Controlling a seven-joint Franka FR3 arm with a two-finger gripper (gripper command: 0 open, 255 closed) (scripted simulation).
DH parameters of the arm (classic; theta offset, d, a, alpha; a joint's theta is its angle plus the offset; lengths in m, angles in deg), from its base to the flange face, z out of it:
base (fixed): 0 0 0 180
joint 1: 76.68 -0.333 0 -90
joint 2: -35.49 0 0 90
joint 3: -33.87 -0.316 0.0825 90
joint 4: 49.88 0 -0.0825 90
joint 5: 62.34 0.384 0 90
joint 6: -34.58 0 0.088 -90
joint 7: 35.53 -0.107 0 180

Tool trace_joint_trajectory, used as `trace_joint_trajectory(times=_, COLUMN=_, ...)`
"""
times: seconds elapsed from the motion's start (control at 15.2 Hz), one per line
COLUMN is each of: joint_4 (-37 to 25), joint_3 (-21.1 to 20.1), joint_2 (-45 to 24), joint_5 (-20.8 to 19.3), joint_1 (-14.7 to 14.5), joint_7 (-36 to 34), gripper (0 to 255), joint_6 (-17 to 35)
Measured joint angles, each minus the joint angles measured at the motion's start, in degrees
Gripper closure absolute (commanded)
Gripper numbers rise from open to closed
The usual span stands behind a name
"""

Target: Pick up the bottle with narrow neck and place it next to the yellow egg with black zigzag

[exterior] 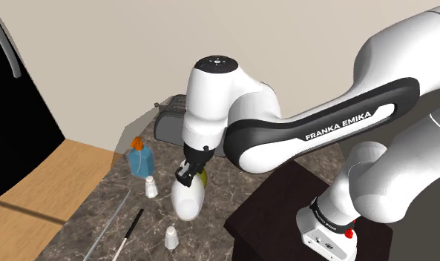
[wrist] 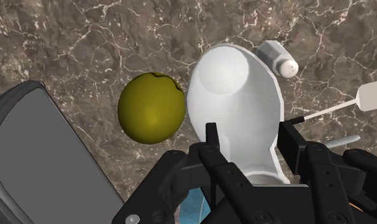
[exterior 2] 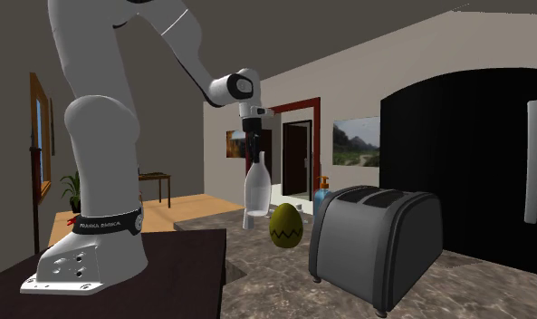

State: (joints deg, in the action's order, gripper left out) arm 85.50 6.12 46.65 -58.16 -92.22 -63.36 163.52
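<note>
We see the all-black two-finger gripper (exterior 2: 255, 147) pointing straight down from the white arm (exterior: 285, 111), its fingers (wrist: 212, 136) pinching the thin neck of a plain white bottle (exterior 2: 256, 195) from either side. The bottle is smooth and unlabelled, with a broad rounded body that rises from a flat base, narrows at sloping shoulders and runs up into a long slim neck. It stands upright, with its long axis vertical, its base toward the dark brown marble-patterned countertop (exterior: 99, 215) and its neck pointing up into the gripper. In the wrist view we look down the bottle's length onto its wide body. We cannot tell whether the base rests on the stone or hangs just above it. Just beside the bottle sits an olive-yellow egg (exterior 2: 285, 227) with a black zigzag band around it, also upright; we cannot tell whether the two touch. On the egg's other side stands a dark grey two-slot toaster (exterior 2: 375, 237). In the shoulder view, a blue soap dispenser with an orange pump (exterior: 140, 158) and a small white shaker (exterior: 150, 187) stand to the bottle's left. A second white shaker (exterior: 171, 237) stands nearer the camera, beside a thin black-handled utensil (exterior: 130, 231).
</note>
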Motion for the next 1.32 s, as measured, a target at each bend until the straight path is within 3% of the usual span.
trace_joint_trajectory(times=0.86, joint_4=4.4, joint_3=-1.3, joint_2=-7.0, joint_5=-4.1, joint_1=0.7, joint_7=-3.4, gripper=255, joint_6=10.7)
trace_joint_trajectory(times=1.25, joint_4=4.7, joint_3=-1.3, joint_2=-7.4, joint_5=-4.4, joint_1=0.8, joint_7=-3.6, gripper=255, joint_6=11.4)
trace_joint_trajectory(times=1.32, joint_4=4.7, joint_3=-1.3, joint_2=-7.5, joint_5=-4.4, joint_1=0.8, joint_7=-3.6, gripper=0, joint_6=11.4)
